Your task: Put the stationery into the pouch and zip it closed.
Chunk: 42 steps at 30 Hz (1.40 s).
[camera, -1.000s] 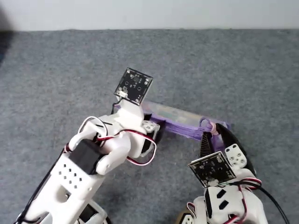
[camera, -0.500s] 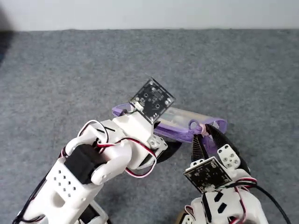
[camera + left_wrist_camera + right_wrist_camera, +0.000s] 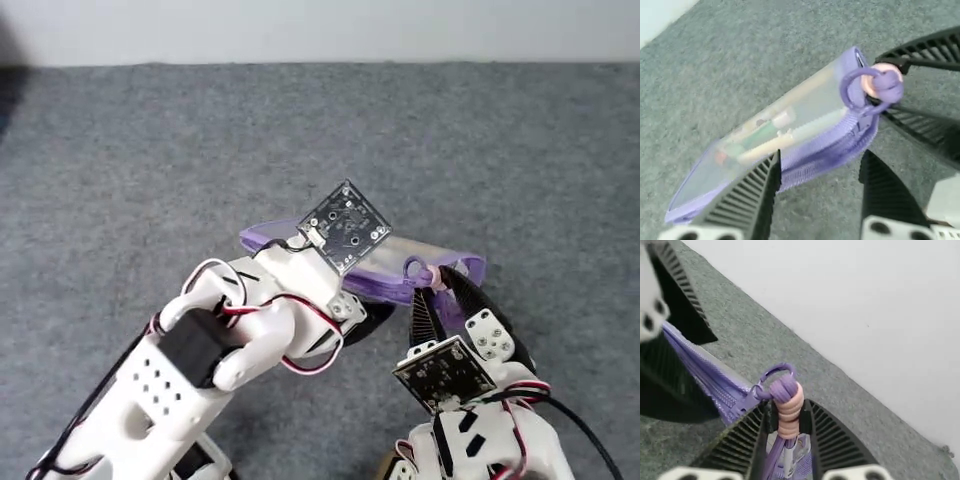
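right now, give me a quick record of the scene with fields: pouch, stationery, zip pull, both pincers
pouch: purple edges, clear side, grey table beneath
stationery: inside the pouch, seen through the clear side
zip pull: pink and purple knotted cord at one end of the pouch
right pincer: shut on the zip pull
left pincer: open, one finger on each side of the pouch's zip edge

Pouch (image 3: 262, 238): middle hidden beneath the left arm (image 3: 260, 310) in the high view; stationery (image 3: 765, 135) inside it blurred, single items not told apart; zip pull (image 3: 782, 387) at its end partly covered between the fingers of the right gripper (image 3: 787, 407)
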Available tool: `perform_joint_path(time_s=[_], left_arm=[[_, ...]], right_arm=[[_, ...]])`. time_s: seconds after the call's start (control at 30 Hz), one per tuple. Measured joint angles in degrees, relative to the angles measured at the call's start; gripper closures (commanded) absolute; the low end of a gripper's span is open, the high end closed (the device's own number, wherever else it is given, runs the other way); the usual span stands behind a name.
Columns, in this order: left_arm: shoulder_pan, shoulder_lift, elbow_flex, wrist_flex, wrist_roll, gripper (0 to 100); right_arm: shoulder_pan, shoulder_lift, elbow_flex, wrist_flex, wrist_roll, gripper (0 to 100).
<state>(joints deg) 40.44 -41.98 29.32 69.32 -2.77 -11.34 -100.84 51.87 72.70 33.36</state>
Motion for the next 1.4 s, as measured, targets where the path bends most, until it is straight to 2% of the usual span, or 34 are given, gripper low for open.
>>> perform_joint_path(time_s=[0.37,0.47,0.63,0.7,0.9,0.97,1.17,1.4], left_arm=[[0.2,0.0,9.5,-13.4,-0.1,75],[0.2,0.0,11.8,-15.8,-0.1,81],[0.3,0.0,13.3,-19.3,-0.1,99],[0.3,0.0,13.3,-20.1,-0.1,98],[0.2,-0.1,13.3,-20.6,-0.2,99],[0.2,-1.6,14.3,-20.6,-0.2,99],[0.2,-11.9,22.0,-20.5,-0.2,99],[0.2,-24.5,27.0,-15.2,0.8,99]], right_arm=[[0.0,0.0,0.0,0.0,0.0,99.1],[0.0,0.0,0.0,0.0,0.0,99.1],[0.0,0.0,0.0,-1.5,0.0,99.1],[-0.1,0.0,0.0,-3.1,0.0,99.1],[0.4,0.1,0.0,-4.4,0.0,99.1],[2.5,0.1,0.3,-5.5,0.0,99.1],[8.7,0.1,4.4,-12.9,0.0,99.1],[12.4,0.2,11.7,-20.6,0.1,99.1]])
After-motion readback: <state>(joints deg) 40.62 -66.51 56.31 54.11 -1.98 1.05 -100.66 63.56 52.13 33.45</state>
